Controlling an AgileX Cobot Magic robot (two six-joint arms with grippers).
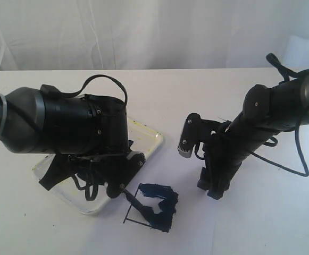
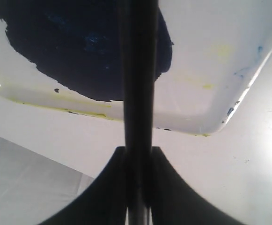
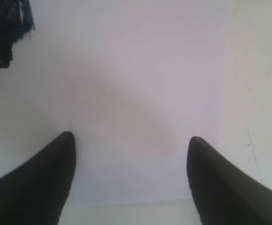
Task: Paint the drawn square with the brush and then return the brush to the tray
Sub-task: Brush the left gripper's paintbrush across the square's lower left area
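Note:
My left gripper (image 1: 119,187) hangs over the near corner of the tray (image 1: 153,139) and is shut on the brush (image 2: 138,70). The black handle runs straight between the jaws and crosses the tray's blue-black puddle (image 2: 79,51) in the left wrist view. Below the gripper, a thin dark end of the brush (image 1: 132,201) slants down to the drawn square (image 1: 134,215). The square's top and right side are smeared dark blue, and its left part is blank. My right gripper (image 1: 209,187) stands open to the right of the square, low over the white paper (image 3: 136,84), holding nothing.
The left arm's bulk hides most of the tray in the exterior view. The edge of the blue smear (image 3: 7,33) shows at a corner of the right wrist view. A white curtain (image 1: 159,32) hangs behind the white table (image 1: 271,223). The tray's yellow-stained rim (image 2: 196,127) rises beside the paper.

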